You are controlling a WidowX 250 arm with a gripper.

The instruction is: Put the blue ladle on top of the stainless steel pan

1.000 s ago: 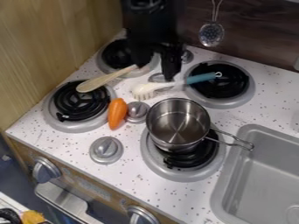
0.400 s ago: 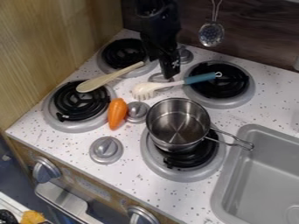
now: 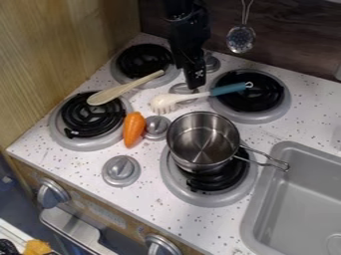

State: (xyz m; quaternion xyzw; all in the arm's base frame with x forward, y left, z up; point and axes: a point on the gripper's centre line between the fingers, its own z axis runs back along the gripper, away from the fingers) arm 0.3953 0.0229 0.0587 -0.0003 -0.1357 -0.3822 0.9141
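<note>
The gripper [image 3: 192, 75] hangs from the top edge over the rear of the stovetop, just above the handle of the blue ladle. That ladle [image 3: 200, 95], with a blue handle end and a white slotted head, lies with its blue end over the back right burner and its head pointing left. In front of it the stainless steel pan [image 3: 202, 143] sits upright on the front right burner, its wire handle toward the sink. The fingertips are near the ladle's middle; contact cannot be made out.
A wooden spoon [image 3: 123, 89] lies across the two left burners. An orange carrot [image 3: 134, 129] rests between the front left burner and a silver knob [image 3: 156, 127]. The grey sink [image 3: 266, 169] is at the right, and a metal skimmer [image 3: 241, 39] hangs on the back wall.
The gripper has shifted right and turned, coming away from the wooden spoon's handle end, which it partly covered before. The ladle, pan, spoon and carrot have not moved.
</note>
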